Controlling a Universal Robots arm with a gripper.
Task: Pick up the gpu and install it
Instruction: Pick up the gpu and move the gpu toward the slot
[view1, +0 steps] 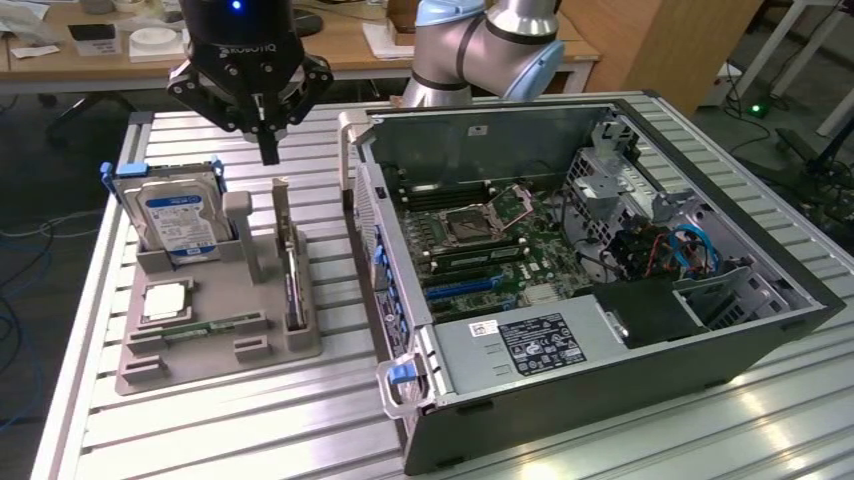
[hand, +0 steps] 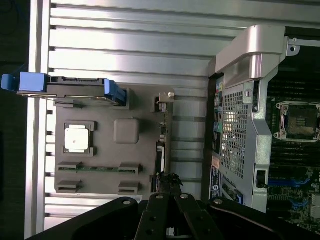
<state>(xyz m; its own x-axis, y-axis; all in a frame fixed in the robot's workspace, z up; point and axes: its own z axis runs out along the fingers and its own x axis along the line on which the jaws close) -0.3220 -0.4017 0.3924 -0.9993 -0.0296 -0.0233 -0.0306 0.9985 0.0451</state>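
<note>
Black pincer (view1: 270, 150) closed, hovering clear above gpu (view1: 286, 258) top edge.

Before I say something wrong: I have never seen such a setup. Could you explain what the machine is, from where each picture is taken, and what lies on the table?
The machine is a robot arm; the black claw at its end is the gripper. One picture comes from a camera off the arm, the other from a camera on its wrist, looking down. On the metal table stands a grey holder with a hard drive, a square chip, a memory stick and the graphics card, which stands on its edge. On the exterior view's right is an open computer case. The gripper is shut, holds nothing and hangs above the holder, nearest the graphics card.
</note>
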